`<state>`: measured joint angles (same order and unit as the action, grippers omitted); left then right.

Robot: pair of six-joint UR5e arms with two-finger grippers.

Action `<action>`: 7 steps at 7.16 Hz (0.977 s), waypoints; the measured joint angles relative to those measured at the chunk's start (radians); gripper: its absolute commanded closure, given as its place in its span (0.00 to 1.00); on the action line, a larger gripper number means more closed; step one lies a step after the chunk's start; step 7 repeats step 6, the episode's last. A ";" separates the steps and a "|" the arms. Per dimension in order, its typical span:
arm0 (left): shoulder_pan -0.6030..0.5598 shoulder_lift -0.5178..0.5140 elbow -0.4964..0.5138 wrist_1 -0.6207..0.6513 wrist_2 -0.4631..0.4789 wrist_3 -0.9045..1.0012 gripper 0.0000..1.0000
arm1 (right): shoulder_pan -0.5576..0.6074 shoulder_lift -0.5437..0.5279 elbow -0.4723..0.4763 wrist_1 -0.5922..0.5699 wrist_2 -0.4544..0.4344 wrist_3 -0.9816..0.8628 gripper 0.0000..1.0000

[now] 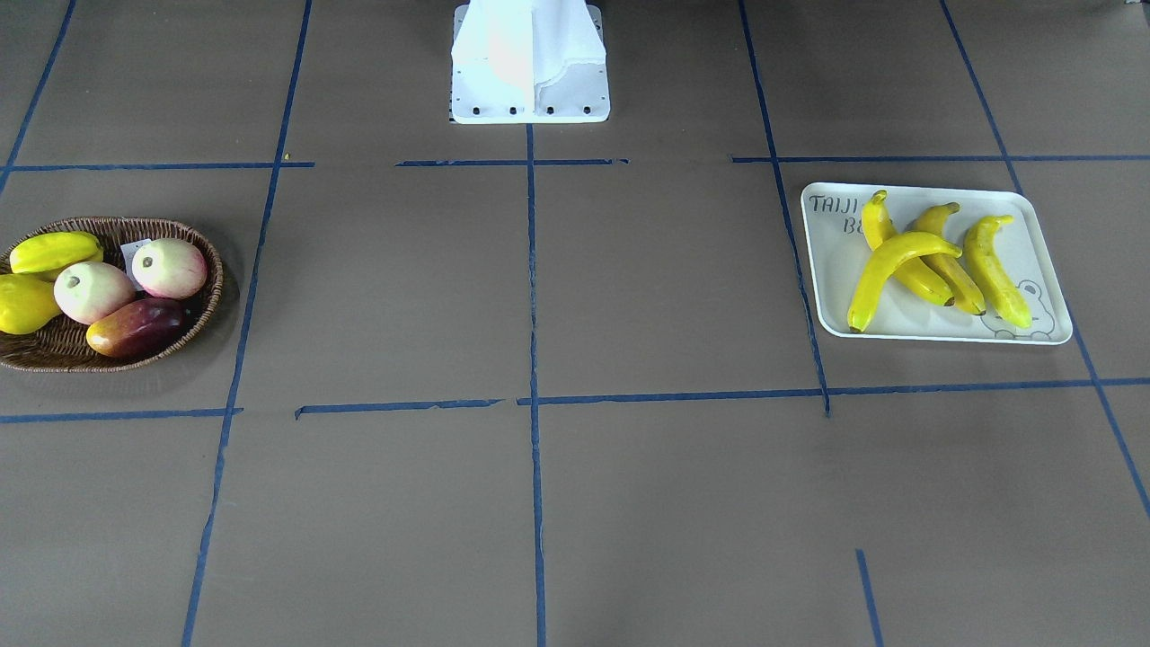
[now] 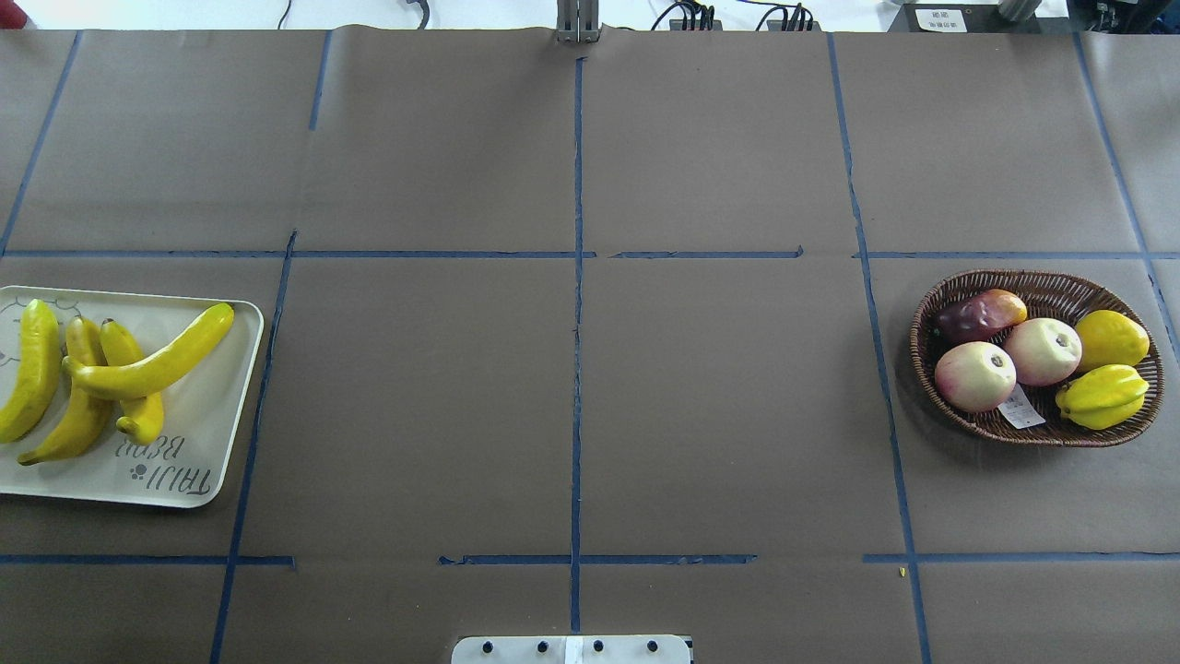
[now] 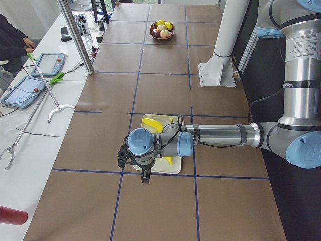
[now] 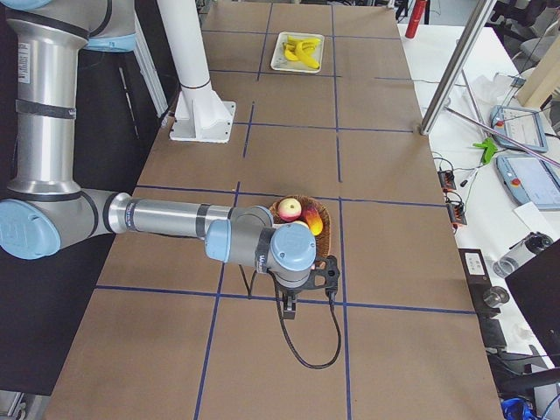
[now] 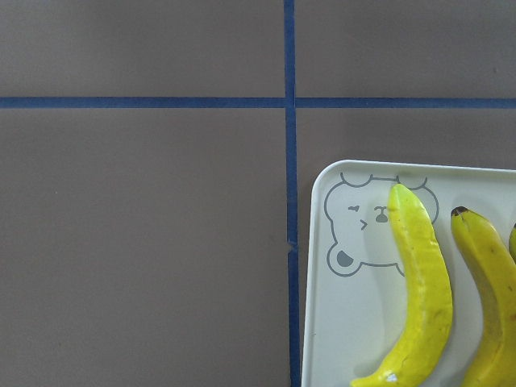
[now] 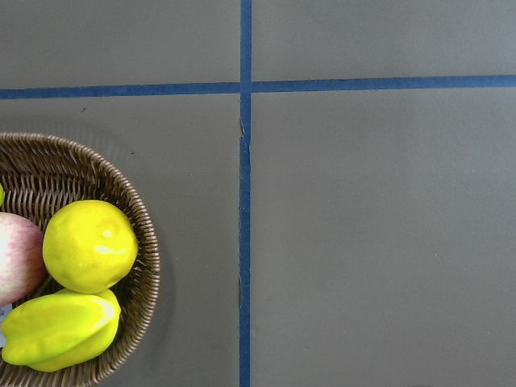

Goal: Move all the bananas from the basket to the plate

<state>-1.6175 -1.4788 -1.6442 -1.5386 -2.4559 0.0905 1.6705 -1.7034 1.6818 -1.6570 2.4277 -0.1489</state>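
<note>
In the overhead view, all four bananas (image 2: 152, 367) are lying on the plate (image 2: 217, 415) at the left end of the table (image 2: 415, 397), one crossing two others. The left tool (image 3: 145, 178) is hanging over the plate's end; I cannot tell if it is spread or pressed together. At the right end, the basket (image 2: 1042, 281) is holding only other fruit (image 2: 1042, 350). The right tool (image 4: 290, 308) is hovering just beside it, its state equally unclear.
</note>
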 measured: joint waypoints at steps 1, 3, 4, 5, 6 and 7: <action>0.000 0.000 0.002 0.000 0.000 0.000 0.00 | 0.000 0.000 0.000 0.000 -0.001 0.000 0.00; 0.001 0.000 0.004 0.000 0.000 0.001 0.00 | 0.000 0.001 -0.001 0.000 -0.001 0.001 0.00; 0.001 -0.002 0.007 0.000 0.000 0.001 0.00 | 0.000 0.002 -0.002 -0.001 0.000 0.002 0.00; 0.001 -0.005 0.010 0.000 0.000 0.002 0.00 | 0.000 0.002 -0.002 -0.001 0.000 0.003 0.00; 0.001 -0.007 0.013 0.000 0.000 0.002 0.00 | 0.000 0.002 -0.003 -0.001 0.001 0.003 0.00; 0.001 -0.007 0.013 0.000 0.000 0.002 0.00 | 0.000 0.002 -0.003 -0.001 0.001 0.003 0.00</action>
